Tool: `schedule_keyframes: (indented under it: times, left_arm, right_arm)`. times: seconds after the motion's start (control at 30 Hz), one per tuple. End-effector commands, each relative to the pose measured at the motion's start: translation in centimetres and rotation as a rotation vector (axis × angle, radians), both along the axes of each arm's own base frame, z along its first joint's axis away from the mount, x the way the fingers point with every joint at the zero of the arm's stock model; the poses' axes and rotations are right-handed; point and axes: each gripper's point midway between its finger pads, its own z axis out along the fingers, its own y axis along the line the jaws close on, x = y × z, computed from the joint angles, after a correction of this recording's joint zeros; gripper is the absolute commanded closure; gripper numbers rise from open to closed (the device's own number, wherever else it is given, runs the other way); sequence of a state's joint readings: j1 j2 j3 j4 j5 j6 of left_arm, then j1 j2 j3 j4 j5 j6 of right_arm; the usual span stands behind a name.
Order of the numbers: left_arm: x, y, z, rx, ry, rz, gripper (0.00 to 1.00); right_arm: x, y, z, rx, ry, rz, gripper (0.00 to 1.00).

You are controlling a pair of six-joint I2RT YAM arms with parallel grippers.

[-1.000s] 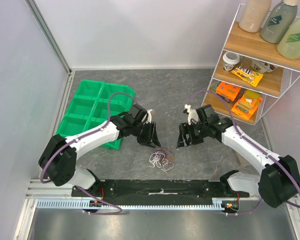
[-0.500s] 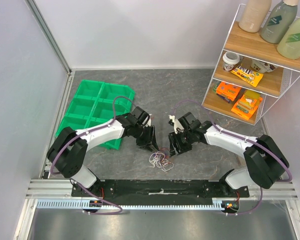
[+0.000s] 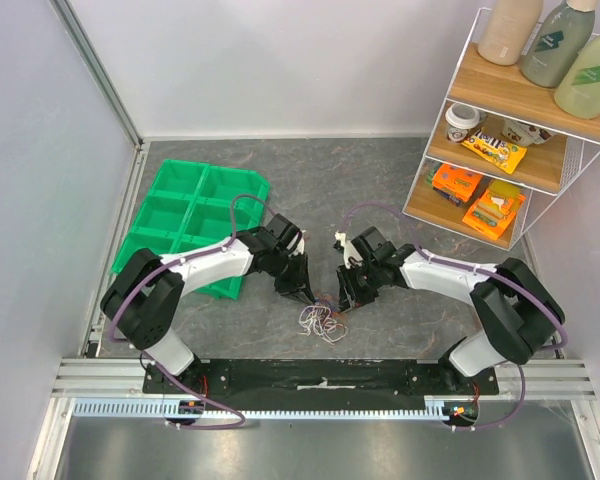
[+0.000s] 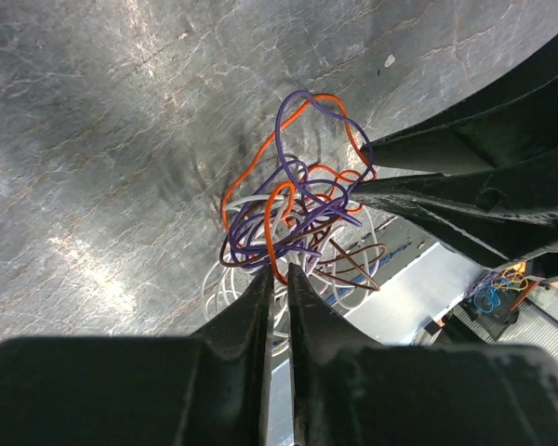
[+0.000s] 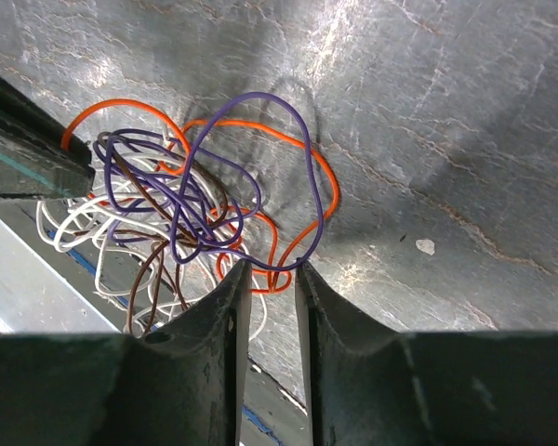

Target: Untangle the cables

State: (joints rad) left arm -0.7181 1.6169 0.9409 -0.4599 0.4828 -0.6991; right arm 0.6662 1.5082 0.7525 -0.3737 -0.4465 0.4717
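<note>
Thin cables (image 3: 322,318), white, purple, orange and brown: one tangled clump on the grey table (image 3: 380,180), right of the green tray (image 3: 185,215). Left gripper (image 4: 279,277): tips at the clump's edge, nearly together, an orange strand at the slit; whether it grips cannot be told. Right gripper (image 5: 272,271): fingers narrowly apart, a purple-and-orange loop lying between the tips, unclamped.

Overhead, two wrist close-ups; cables (image 4: 293,218) seemingly shared
</note>
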Motion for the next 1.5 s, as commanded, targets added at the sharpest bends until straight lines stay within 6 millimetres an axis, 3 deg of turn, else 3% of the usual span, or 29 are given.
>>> schedule_keyframes:
  times: [0.0, 0.07, 0.13, 0.2, 0.33, 0.47, 0.6, 0.73, 0.83, 0.93, 1.03, 1.13, 1.2, 1.27, 1.33, 1.4, 1.47]
  left_arm:
    - [1.6, -1.5, 1.9, -0.061, -0.063, -0.018, 0.90]
    - [2.2, -1.6, 2.8, -0.042, -0.077, -0.025, 0.97]
    - [2.9, -1.7, 4.2, -0.034, -0.112, -0.025, 0.98]
    - [3.9, -1.6, 6.1, -0.027, -0.182, -0.025, 0.98]
    - [6.2, -0.5, 9.7, 0.014, -0.353, -0.014, 0.98]
    - [8.3, 1.2, 13.6, 0.078, -0.501, 0.034, 0.99]
    - [11.3, 4.8, 18.1, 0.195, -0.711, 0.182, 0.98]
    - [13.2, 9.2, 24.1, 0.259, -0.930, 0.396, 0.98]
    - [13.0, 12.0, 30.5, 0.189, -1.111, 0.546, 0.98]
    - [12.1, 13.4, 36.5, 0.057, -1.265, 0.631, 0.98]
    - [10.6, 12.1, 42.4, -0.151, -1.374, 0.592, 0.98]
    - [8.9, 9.4, 46.4, -0.329, -1.397, 0.474, 0.98]
    - [8.5, 8.1, 47.4, -0.396, -1.368, 0.433, 0.98]
    - [8.4, 6.6, 46.5, -0.405, -1.302, 0.373, 0.98]
    - [7.9, 4.4, 44.3, -0.429, -1.202, 0.272, 0.96]
    - [7.2, 2.3, 41.6, -0.468, -1.087, 0.188, 0.72]
    - [5.9, 0.2, 37.5, -0.511, -1.000, 0.038, 0.59]
  right_arm:
    - [1.2, 0.9, 0.5, 0.022, -0.052, 0.019, 0.70]
    - [1.2, 0.9, 0.1, 0.012, -0.044, 0.014, 0.80]
    - [1.6, 0.5, 0.5, -0.014, -0.061, -0.005, 0.93]
    - [2.7, -0.5, 1.5, -0.067, -0.125, -0.038, 1.00]
    - [5.4, -4.7, 4.3, -0.260, -0.300, -0.153, 1.00]
    - [7.8, -9.3, 8.6, -0.398, -0.453, -0.337, 1.00]
    - [9.0, -13.1, 12.6, -0.440, -0.559, -0.493, 1.00]
    - [9.2, -15.8, 14.3, -0.481, -0.582, -0.555, 1.00]
    - [9.0, -16.4, 13.9, -0.497, -0.565, -0.554, 1.00]
    - [8.8, -16.4, 13.8, -0.492, -0.556, -0.549, 1.00]
    - [8.8, -14.2, 14.1, -0.382, -0.556, -0.464, 1.00]
    - [8.8, -11.3, 15.0, -0.220, -0.575, -0.392, 1.00]
    - [8.9, -9.8, 15.8, -0.132, -0.587, -0.362, 1.00]
    - [8.7, -8.2, 17.3, -0.042, -0.596, -0.315, 1.00]
    - [8.3, -6.7, 19.2, 0.058, -0.625, -0.260, 1.00]
    - [8.0, -6.1, 20.9, 0.116, -0.672, -0.228, 1.00]
    - [7.3, -5.4, 22.0, 0.173, -0.696, -0.173, 1.00]
